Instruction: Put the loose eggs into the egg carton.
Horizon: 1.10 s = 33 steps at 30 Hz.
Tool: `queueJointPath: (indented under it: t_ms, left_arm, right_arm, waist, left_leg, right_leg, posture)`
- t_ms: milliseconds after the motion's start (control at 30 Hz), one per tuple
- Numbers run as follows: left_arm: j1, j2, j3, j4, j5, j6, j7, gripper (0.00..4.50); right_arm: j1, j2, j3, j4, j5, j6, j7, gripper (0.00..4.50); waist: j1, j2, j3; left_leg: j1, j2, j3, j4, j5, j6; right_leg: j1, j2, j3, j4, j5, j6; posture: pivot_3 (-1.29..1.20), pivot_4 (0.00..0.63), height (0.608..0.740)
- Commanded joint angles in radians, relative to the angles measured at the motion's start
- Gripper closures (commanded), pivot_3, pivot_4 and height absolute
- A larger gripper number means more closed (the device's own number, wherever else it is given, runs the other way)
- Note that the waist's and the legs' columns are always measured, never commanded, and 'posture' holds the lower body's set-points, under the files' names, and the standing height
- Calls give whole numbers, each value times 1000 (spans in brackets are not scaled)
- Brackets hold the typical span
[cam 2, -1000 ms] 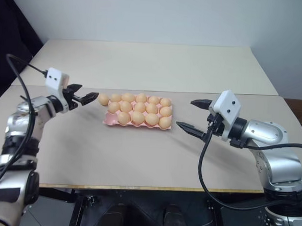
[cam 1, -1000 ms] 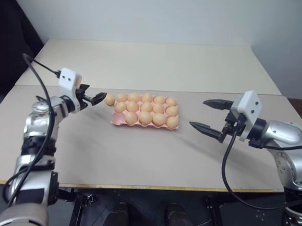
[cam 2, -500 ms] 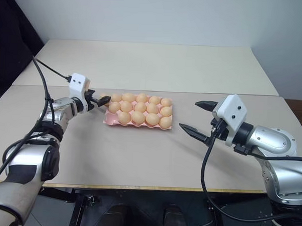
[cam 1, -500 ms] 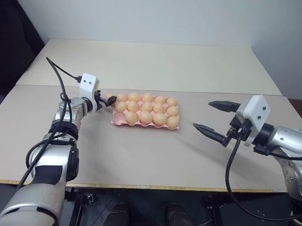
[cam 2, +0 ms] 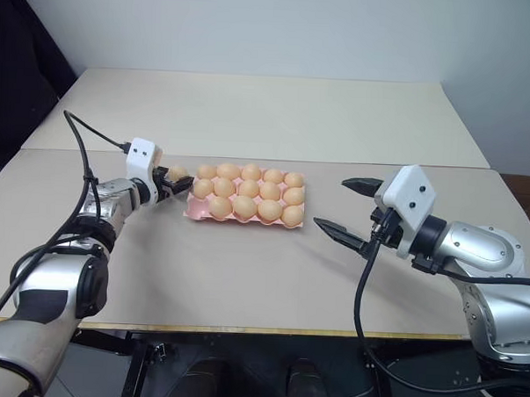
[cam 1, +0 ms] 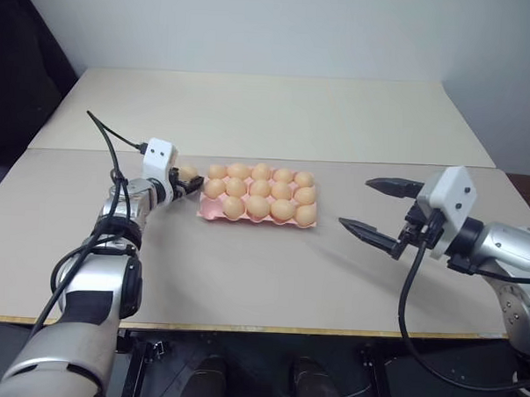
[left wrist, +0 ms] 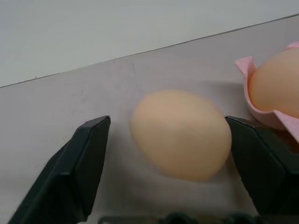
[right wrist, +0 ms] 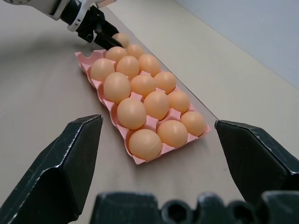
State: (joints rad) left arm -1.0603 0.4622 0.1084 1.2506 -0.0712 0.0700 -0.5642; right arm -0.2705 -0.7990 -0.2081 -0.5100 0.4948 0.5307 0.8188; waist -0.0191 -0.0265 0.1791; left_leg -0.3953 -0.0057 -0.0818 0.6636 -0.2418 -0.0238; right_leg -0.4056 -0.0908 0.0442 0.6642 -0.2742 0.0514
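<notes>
One loose egg [left wrist: 181, 134] lies on the tabletop [cam 1: 244, 268] just beside the left end of the carton [cam 1: 213, 212]. The left end effector [left wrist: 166, 135] brackets it, one finger touching the side nearest the carton, the other standing a little off, so no pinch is made. Fourteen eggs sit in the carton's cups; the near-left cup shows bare pink. The right end effector [cam 1: 367, 206] hovers to the right of the carton, fingers spread wide and holding nothing.
</notes>
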Motion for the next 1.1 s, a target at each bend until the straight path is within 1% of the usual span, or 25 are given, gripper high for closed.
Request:
queueJointPath:
  t_ms: [33, 100, 167, 333, 433, 533, 633, 700, 767, 933, 1100]
  left_arm:
    - [-9, 13, 16, -1, 2, 3, 8, 1584]
    - [-5, 15, 17, -8, 2, 4, 0, 2178]
    - [1, 22, 17, -14, 4, 4, 0, 2412]
    - [32, 72, 26, -60, -6, 7, -30, 2412]
    - [63, 105, 34, -162, -32, 9, -103, 2412]
    - [94, 116, 46, -271, -66, 34, -164, 2412]
    - [248, 149, 47, -684, -232, 219, -392, 2412]
    - [325, 169, 22, -836, -268, 295, -452, 2412]
    - [390, 183, -2, -939, -290, 337, -500, 2412]
    - [459, 192, -38, -1040, -292, 395, -511, 2412]
    - [477, 195, -53, -1056, -268, 392, -484, 2412]
  right_arm:
    - [-26, -1, -11, -29, 21, -4, -11, 0]
    - [-32, -1, -9, -29, 25, -5, -8, 0]
    - [-38, 1, -8, -26, 26, -5, -8, 0]
    - [-42, 13, -1, -21, 17, -9, -17, 0]
    - [-35, 18, -2, -25, 19, -6, -23, 0]
    - [-28, 19, -6, -29, 19, -6, -26, 0]
    - [-16, 25, -9, -39, 20, -1, -36, 0]
    - [-10, 28, -7, -41, 20, -3, -38, 0]
    - [-7, 29, -2, -43, 17, -7, -39, 0]
    - [-13, 31, 0, -43, 21, -4, -43, 0]
    - [-10, 28, -5, -48, 22, -1, -46, 0]
  waist:
    - [0, 0, 0]
    - [0, 0, 0]
    - [0, 0, 0]
    - [-7, 0, 0]
    - [-13, 0, 0]
    - [-12, 0, 0]
    - [-17, 0, 0]
    - [-20, 0, 0]
    - [-23, 0, 0]
    - [-22, 0, 0]
    - [-22, 0, 0]
  left_leg:
    - [0, 0, 0, 0, 0, 0]
    - [0, 0, 0, 0, 0, 0]
    - [0, 0, 0, 0, 0, 0]
    - [0, 0, 0, 0, 0, 0]
    - [0, 0, 0, 0, 0, 0]
    - [0, 0, 0, 0, 0, 0]
    - [-1, 1, -1, 0, 0, 0]
    - [-2, 1, -1, 0, 0, 0]
    - [-2, 1, -1, 0, 0, 0]
    - [3, 1, -1, 0, 0, 0]
    - [2, 1, 0, 0, 0, 0]
  right_leg:
    - [0, 0, 0, 0, 0, 0]
    - [0, 0, 0, 0, 0, 0]
    - [0, 0, 0, 0, 0, 0]
    - [0, 0, 0, 0, 0, 0]
    - [0, 0, 0, 1, 0, 0]
    - [0, 0, 0, 1, 0, 0]
    - [0, 0, 0, 2, 0, 0]
    - [0, 0, 0, 3, 0, 0]
    - [-1, 0, 0, 3, 0, 0]
    - [2, 1, 0, 1, 0, 0]
    - [2, 1, 1, 0, 0, 0]
  posture:
    - [0, 150, 740]
    - [0, 150, 740]
    - [0, 150, 740]
    - [0, 150, 740]
    - [0, 150, 740]
    - [0, 150, 740]
    - [0, 150, 740]
    - [0, 150, 740]
    - [0, 150, 740]
    - [0, 150, 740]
    - [0, 150, 740]
